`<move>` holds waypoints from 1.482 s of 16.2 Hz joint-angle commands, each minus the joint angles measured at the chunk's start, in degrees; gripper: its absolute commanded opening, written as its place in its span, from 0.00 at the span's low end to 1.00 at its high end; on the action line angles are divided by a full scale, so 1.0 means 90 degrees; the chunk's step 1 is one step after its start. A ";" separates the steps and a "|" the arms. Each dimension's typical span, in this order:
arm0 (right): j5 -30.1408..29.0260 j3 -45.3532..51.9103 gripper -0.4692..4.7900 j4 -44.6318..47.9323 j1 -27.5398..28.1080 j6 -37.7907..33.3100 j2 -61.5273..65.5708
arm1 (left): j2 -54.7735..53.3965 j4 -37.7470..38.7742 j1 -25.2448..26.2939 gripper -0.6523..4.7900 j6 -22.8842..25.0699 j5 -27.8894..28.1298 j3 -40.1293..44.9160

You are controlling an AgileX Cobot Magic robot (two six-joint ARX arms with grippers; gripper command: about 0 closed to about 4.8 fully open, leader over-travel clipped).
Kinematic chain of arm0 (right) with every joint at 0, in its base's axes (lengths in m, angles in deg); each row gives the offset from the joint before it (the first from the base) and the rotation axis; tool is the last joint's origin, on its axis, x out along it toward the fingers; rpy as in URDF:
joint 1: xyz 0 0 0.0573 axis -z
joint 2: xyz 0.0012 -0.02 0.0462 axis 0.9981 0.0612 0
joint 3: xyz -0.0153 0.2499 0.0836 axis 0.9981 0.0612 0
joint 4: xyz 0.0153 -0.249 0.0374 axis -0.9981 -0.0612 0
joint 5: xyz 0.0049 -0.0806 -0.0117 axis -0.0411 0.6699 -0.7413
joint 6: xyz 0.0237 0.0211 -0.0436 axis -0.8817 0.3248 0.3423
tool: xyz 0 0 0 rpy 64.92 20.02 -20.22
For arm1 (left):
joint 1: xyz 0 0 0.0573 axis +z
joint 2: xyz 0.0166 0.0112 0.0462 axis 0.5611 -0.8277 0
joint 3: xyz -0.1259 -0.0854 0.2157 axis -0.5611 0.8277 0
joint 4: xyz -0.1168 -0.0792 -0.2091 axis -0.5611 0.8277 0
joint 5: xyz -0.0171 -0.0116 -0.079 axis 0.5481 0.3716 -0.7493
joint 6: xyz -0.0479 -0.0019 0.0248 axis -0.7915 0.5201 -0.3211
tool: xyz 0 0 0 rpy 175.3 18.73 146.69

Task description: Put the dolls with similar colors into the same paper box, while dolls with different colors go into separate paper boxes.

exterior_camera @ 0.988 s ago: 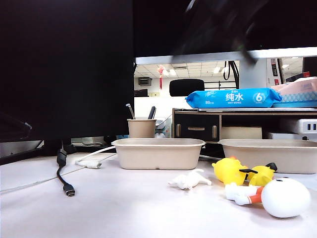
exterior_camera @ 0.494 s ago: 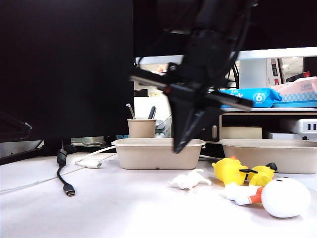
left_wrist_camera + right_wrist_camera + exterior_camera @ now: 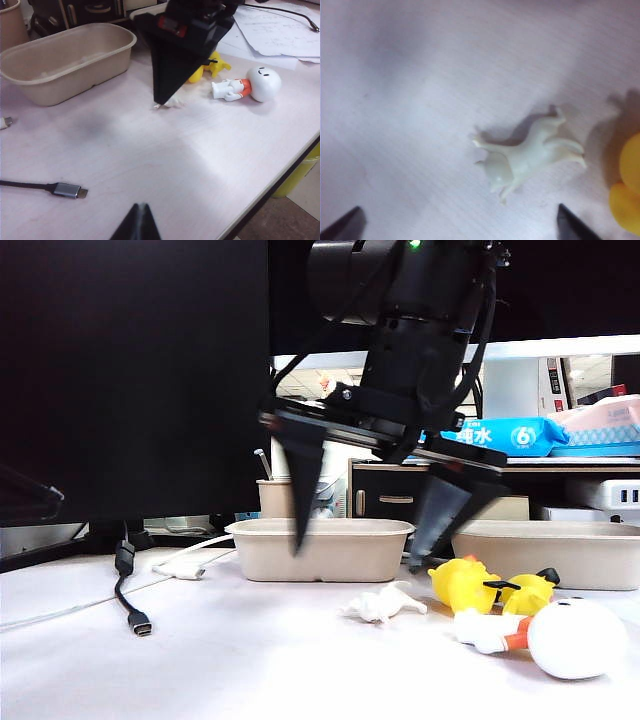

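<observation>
right gripper (image 3: 365,545): has come down and spread wide over the tiny white doll (image 3: 380,604) | doll: lying on the table, not yet held | left gripper (image 3: 141,220): cannot tell | boxes (image 3: 320,548): behind doll, empty

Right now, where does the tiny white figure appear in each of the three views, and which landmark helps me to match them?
Exterior view: the tiny white figure lies on the table below the open right gripper.
Left wrist view: only a pale bit of it shows behind that gripper's dark finger.
Right wrist view: it lies in mid-picture, between the fingertips.
Shared landmark: the yellow duck beside it.
</observation>
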 commanded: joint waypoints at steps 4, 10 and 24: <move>0.0245 -0.0027 1.00 0.0301 0.0066 0.1268 0.0158 | -0.0002 -0.0063 0.0002 0.11 -0.0010 0.0000 -0.0005; 0.0585 -0.0024 1.00 0.0308 0.0121 0.2336 0.0357 | -0.0002 -0.0061 0.0002 0.11 -0.0010 0.0000 -0.0005; 0.0678 -0.0027 1.00 0.0401 0.0427 0.2567 0.0818 | -0.0005 -0.0061 0.0002 0.11 -0.0010 0.0000 -0.0005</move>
